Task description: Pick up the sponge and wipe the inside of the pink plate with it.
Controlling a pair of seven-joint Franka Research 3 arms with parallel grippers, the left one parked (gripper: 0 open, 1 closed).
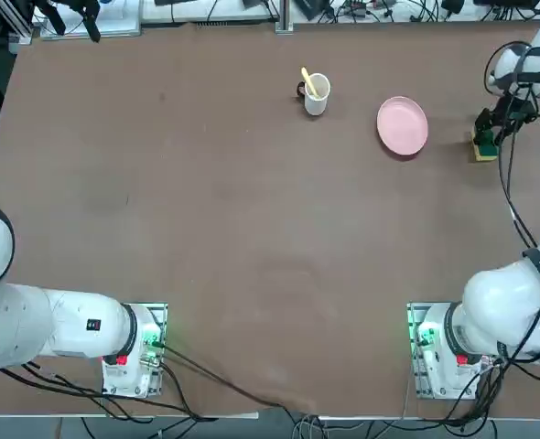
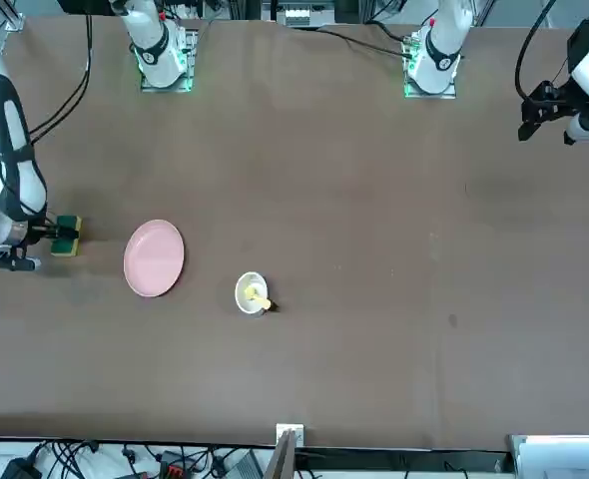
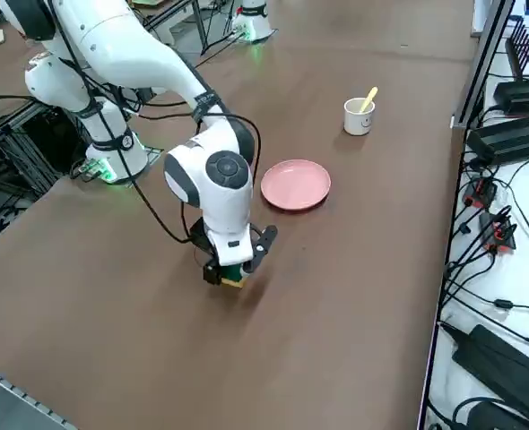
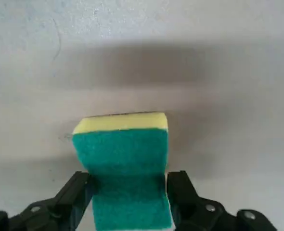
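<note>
Sponge (image 4: 122, 154)'s pinched in the right gripper (image 4: 130, 180), looks lifted off the table (image 1: 252, 229) but hard to be sure, pink plate (image 1: 403, 125) sitting nearby, not touching.

Pink plate (image 1: 403, 125) right of white cup (image 1: 317, 94); yellow utensil (image 1: 309, 81) inside cup.

One plate, one cup, one sponge
I count one yellow utensil too, and two robot arms at this table
</note>
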